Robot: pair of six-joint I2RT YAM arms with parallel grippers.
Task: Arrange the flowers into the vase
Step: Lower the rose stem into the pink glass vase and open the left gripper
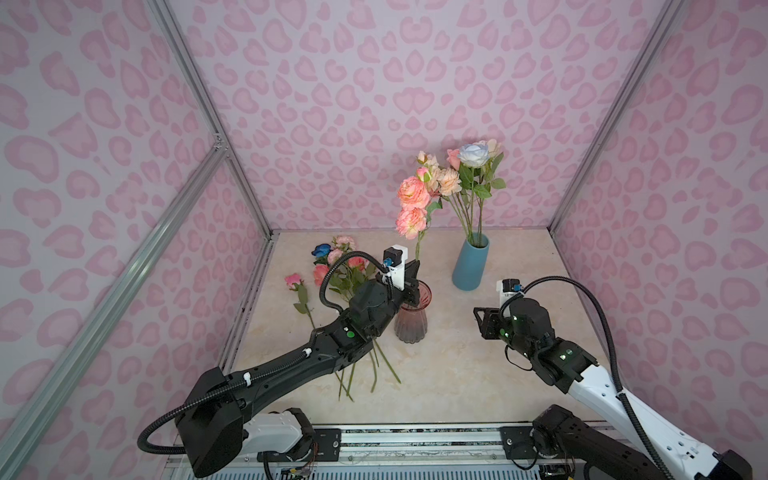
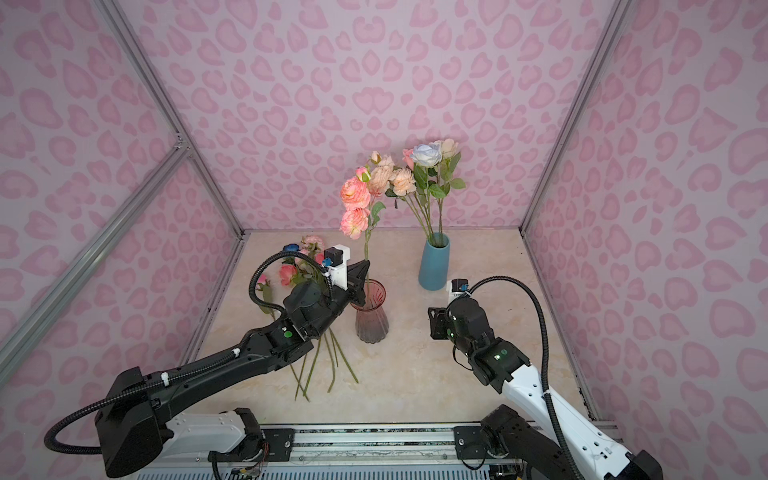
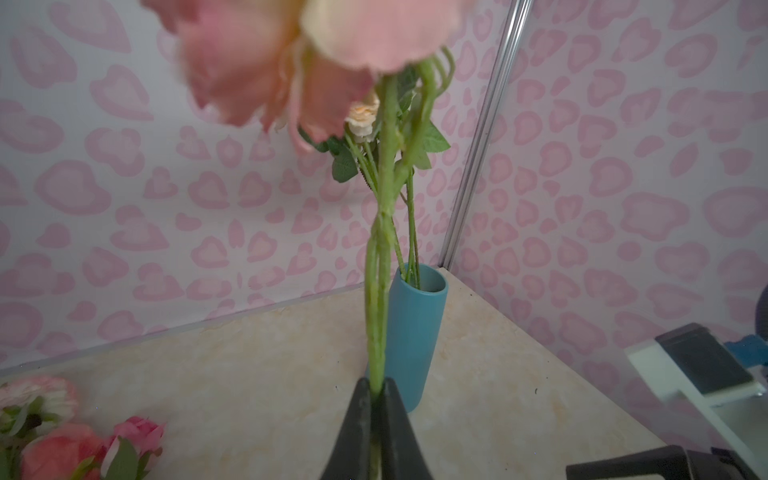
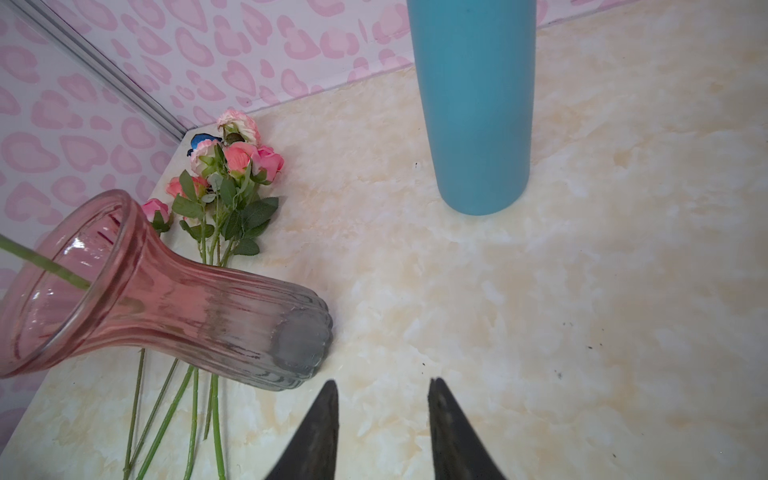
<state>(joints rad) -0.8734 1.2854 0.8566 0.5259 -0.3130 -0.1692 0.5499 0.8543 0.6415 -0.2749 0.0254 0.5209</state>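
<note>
My left gripper is shut on the green stem of a two-bloom coral flower, held upright. It hovers just over the mouth of a pink ribbed glass vase, and the stem's lower end reaches down into that mouth. A blue vase at the back holds several peach, pink and pale blue-white flowers. Loose flowers lie on the table at the left, partly under my left arm. My right gripper is open and empty, well above the table right of the glass vase.
A single pink rose lies apart near the left wall. The pink patterned walls and metal frame posts close in the marble table on three sides. A rail runs along the front edge.
</note>
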